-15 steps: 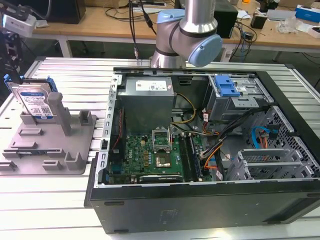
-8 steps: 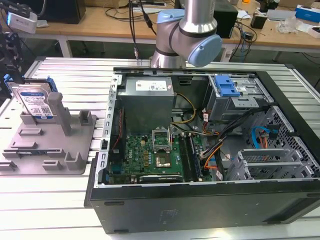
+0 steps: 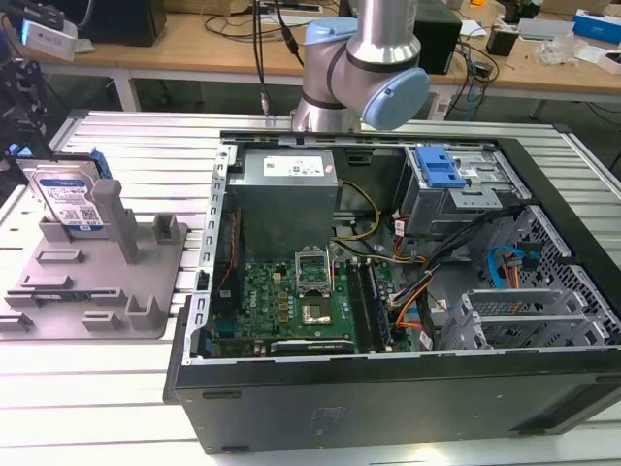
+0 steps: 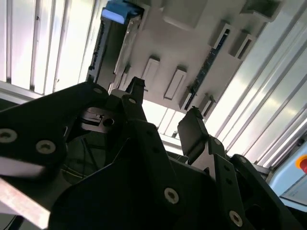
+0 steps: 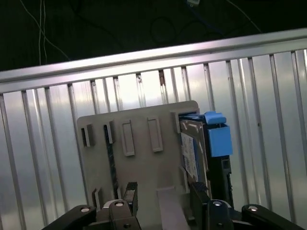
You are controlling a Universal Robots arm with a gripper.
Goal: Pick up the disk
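Exterior view: a silver disk [image 3: 70, 199] with a white-and-blue label stands on edge in a grey fixture plate [image 3: 97, 291] on the exterior view's left, resting on a ribbed metal bench [image 3: 146, 146]. An open computer case [image 3: 408, 388] takes up the middle and the exterior view's right. The robot arm [image 3: 364, 58] rises at the upper middle of the frame. In the first wrist view the claw [image 5: 163, 199] is open, its black fingers spread and empty. The plate and disk lie beyond it, apart from the fingers.
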